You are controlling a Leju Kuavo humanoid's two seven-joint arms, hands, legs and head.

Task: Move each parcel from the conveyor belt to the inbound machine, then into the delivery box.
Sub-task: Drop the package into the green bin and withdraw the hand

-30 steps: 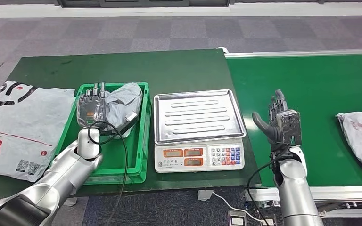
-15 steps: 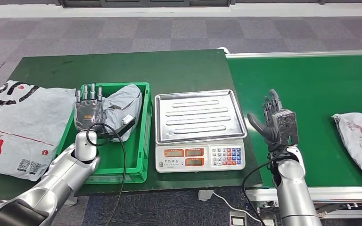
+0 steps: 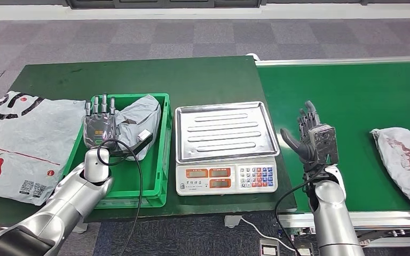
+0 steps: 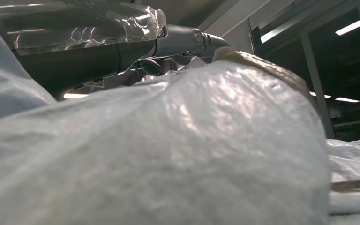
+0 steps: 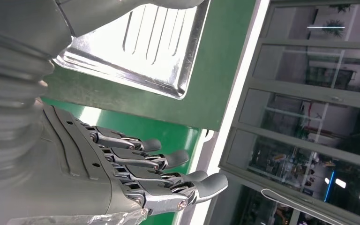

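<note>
Head view shows the left hand (image 3: pixel 99 124) hovering flat over the green delivery box (image 3: pixel 163 160), its fingers straight and spread and nothing in its grasp, the palm just above and beside a grey parcel (image 3: pixel 139 122) that lies crumpled inside the box. The left wrist view is filled mostly by that parcel's pale plastic (image 4: pixel 168 154), with the hand, the ceiling and dark windows showing beyond it, so contact between hand and bag cannot be told there. To the box's right stands the inbound machine (image 3: pixel 225 146), a weighing scale with a bare steel tray and a keypad front. The right hand (image 3: pixel 312 140) is raised upright just past the scale's right edge, over the near side of the green conveyor belt (image 3: pixel 363 96), thumb out and fingers apart, holding nothing; the right wrist view confirms the fingers (image 5: pixel 168 161) extended and separate, with the scale's tray (image 5: pixel 140 47) behind them. A second parcel (image 3: pixel 405 160), grey with red print, lies on the belt well apart from the right hand, toward the picture's right edge. A large flat printed mailer bag (image 3: pixel 24 144) rests on the green table (image 3: pixel 139 74), touching the box's left side.
</note>
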